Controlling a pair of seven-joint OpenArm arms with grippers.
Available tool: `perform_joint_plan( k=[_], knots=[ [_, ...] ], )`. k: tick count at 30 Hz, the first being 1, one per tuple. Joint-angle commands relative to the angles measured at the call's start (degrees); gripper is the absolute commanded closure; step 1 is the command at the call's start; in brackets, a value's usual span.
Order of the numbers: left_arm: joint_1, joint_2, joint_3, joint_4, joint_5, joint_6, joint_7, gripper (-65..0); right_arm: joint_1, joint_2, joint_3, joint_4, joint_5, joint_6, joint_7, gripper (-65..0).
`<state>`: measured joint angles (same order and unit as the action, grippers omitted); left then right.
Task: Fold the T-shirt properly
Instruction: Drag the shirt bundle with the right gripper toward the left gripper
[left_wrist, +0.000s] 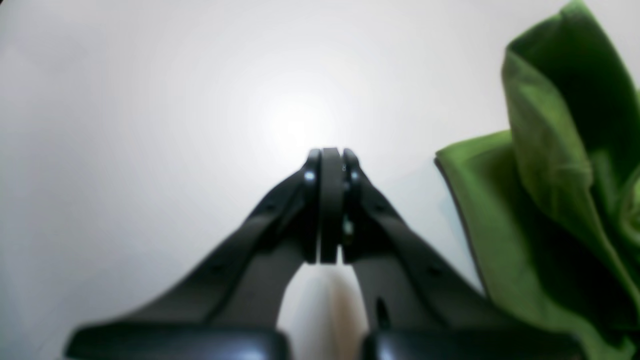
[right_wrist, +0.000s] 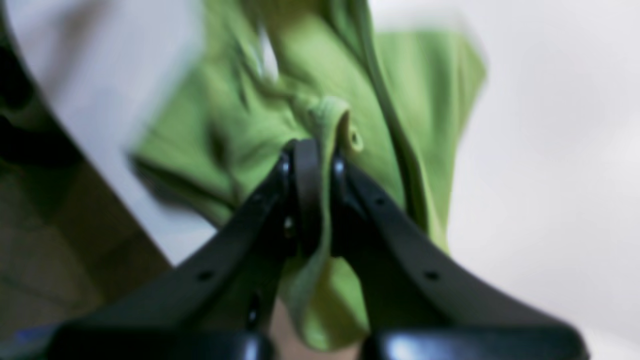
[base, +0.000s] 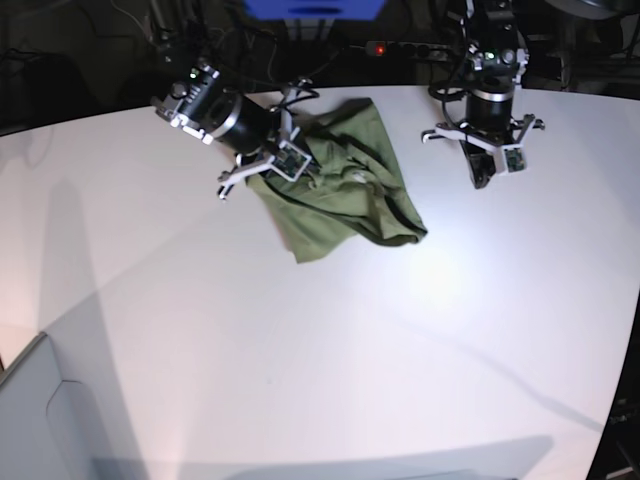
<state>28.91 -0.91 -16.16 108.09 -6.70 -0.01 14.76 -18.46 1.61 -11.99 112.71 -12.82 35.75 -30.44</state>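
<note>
Base view: the T-shirt (base: 345, 195) lay crumpled on the white tabletop (base: 300, 350), toward its far edge, between the two arms and much nearer the right one. The right pincer (base: 290, 160) sat at the shirt's upper left part, and its jaws were closed on a fold of the green cloth.

Right wrist view: a ribbed edge of the T-shirt (right_wrist: 320, 125) ran up between the closed fingers of the right pincer (right_wrist: 312, 155), and the rest of the cloth spread beyond them (blurred).

Left wrist view: the left pincer (left_wrist: 330, 160) was fully closed and held nothing; its tips met over bare tabletop (left_wrist: 150, 125). The T-shirt (left_wrist: 540, 200) lay to one side of it, apart from the fingers. In the base view the left pincer (base: 480, 175) pointed down at the tabletop, well apart from the shirt.
</note>
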Motion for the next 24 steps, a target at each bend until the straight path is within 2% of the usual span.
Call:
perform_joint_plan(
  k=[1, 5, 10, 12, 15, 19, 22, 24],
  knots=[
    [0.06, -0.1, -0.14, 0.87, -0.2, 0.05, -1.53, 0.0, -0.66, 0.11, -0.89, 1.71, 0.91, 1.13, 1.21, -0.1],
    [0.06, -0.1, -0.14, 1.14, -0.2, 0.05, -1.53, 0.0, -1.72, 2.75, -6.17, 2.24, 0.91, 1.13, 1.03, -0.1],
    [0.15, -0.1, -0.14, 1.23, -0.2, 0.05, -1.53, 0.0, -1.28, 8.2, -13.99, 2.06, 0.91, 1.13, 0.77, -0.2],
    [0.15, -0.1, -0.14, 1.23, -0.2, 0.05, -1.53, 0.0, -1.19, 9.43, -15.66, 2.06, 0.91, 1.13, 0.77, -1.4],
    [0.32, -0.1, -0.14, 2.37, -0.2, 0.05, -1.45, 0.0, -1.19, 10.39, -17.33, 2.06, 0.91, 1.13, 0.77, -11.3],
    [0.59, -0.02, -0.14, 4.92, -0.2, 0.32, -1.45, -1.4, -1.1, 11.54, -18.56, 2.15, 0.91, 1.13, 1.12, -31.2],
    [1.47, -0.02, -0.14, 6.41, -0.2, 0.41, -1.45, -14.0, -1.1, 11.54, -18.39, 2.5, 0.91, 1.13, 1.21, -43.1],
    [1.56, 0.25, -0.23, 7.64, -0.2, 0.41, -1.45, -21.6, -1.1, 11.45, -17.77, 2.5, 0.91, 0.96, 1.21, -44.9]
  ],
)
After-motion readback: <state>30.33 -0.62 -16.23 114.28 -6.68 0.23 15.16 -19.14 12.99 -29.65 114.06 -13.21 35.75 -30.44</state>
